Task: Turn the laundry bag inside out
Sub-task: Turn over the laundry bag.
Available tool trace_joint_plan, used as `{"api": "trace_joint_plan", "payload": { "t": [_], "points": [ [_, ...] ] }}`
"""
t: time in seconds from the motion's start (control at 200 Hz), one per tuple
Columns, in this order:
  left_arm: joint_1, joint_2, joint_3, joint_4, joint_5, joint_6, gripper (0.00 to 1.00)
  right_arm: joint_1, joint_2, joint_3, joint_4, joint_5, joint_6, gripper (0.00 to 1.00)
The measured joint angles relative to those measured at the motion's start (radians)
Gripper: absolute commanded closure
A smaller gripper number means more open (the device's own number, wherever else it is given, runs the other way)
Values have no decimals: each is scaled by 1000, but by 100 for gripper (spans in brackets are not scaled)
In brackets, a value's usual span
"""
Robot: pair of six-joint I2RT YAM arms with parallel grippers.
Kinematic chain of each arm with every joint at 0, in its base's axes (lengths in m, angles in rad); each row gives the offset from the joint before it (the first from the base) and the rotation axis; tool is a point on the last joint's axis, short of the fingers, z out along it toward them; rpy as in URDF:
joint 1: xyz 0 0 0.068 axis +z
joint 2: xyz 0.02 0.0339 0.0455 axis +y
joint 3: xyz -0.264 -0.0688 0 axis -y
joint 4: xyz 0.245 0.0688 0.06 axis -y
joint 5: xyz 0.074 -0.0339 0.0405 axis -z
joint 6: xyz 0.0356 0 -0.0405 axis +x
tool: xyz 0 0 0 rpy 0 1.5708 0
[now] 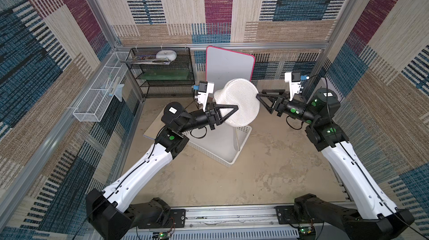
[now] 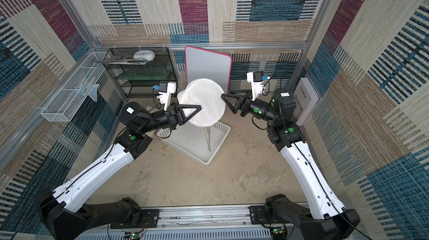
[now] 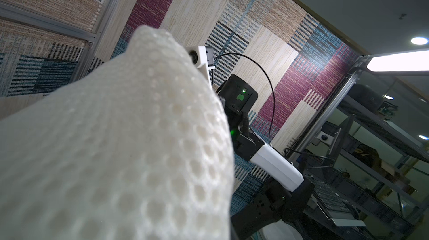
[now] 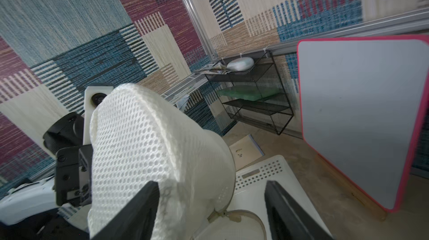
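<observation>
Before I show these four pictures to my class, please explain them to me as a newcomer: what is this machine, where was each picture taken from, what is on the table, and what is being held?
These are two robot arms at a table, each ending in a two-fingered gripper. Two pictures look down from overhead and are nearly alike; the other two come from cameras on the arms' wrists. The left gripper is shut on the laundry bag, a white mesh sack held up over a white basket on the table. The right gripper is open at the bag's side; the right wrist view shows its fingers apart. A whiteboard leans at the back.
</observation>
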Motion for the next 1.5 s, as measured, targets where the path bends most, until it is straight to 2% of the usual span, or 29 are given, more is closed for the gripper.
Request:
{"api": "trace_joint_plan", "payload": {
  "t": [0.085,0.135,0.2,0.25,0.336,0.441,0.571,0.806,0.982,1.077,1.192,1.292,1.357,1.502],
  "points": [
    [1,24,13,6,26,-24,100,-6,7,-16,20,-113,41,30],
    [1,42,24,8,36,-41,100,-8,7,-27,40,-166,63,38],
    [1,65,40,12,57,-52,100,-8,8,-39,71,-221,90,54],
    [1,84,54,14,72,-76,100,-8,12,-43,94,-249,109,72],
    [2,111,73,12,82,-77,71,-8,15,-48,133,-276,136,100],
    [15,120,76,-17,99,-78,55,-10,15,-48,156,-296,152,100],
    [62,86,14,-41,92,-73,46,-22,18,-45,157,-294,151,100],
    [173,-24,-122,-82,15,-58,47,-68,38,-43,155,-289,160,100],
    [179,-47,-110,-123,-7,-19,54,-67,49,-29,139,-283,161,100],
    [171,-72,-84,-163,-25,7,58,-67,50,4,75,-206,118,100],
    [93,-133,-17,-275,-89,126,61,-66,55,12,13,-92,86,100],
    [-22,-171,41,-396,-207,308,58,-51,93,31,-26,-18,105,100],
    [-72,-183,57,-465,-279,433,58,-31,129,65,-56,-6,124,100],
    [-122,-177,104,-613,-404,742,57,3,229,172,-124,-23,149,100]
  ]
}}
